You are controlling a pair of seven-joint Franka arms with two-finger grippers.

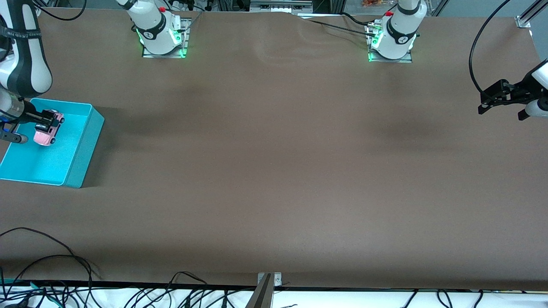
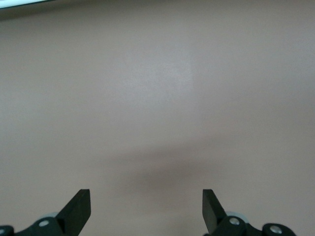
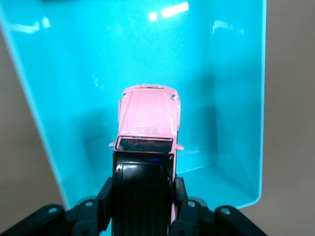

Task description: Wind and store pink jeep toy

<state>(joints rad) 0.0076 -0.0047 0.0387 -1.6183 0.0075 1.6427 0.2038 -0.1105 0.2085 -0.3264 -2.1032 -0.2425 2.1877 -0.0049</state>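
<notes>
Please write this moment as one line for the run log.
right gripper: shut on small pink jeep toy with black roof, over teal plastic bin | left gripper: open, empty, waiting over brown table

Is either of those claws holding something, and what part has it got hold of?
Yes. The right claw grips the pink jeep toy by the sides of its black-roofed cabin, over the teal bin. The left claw is open and empty.
</notes>
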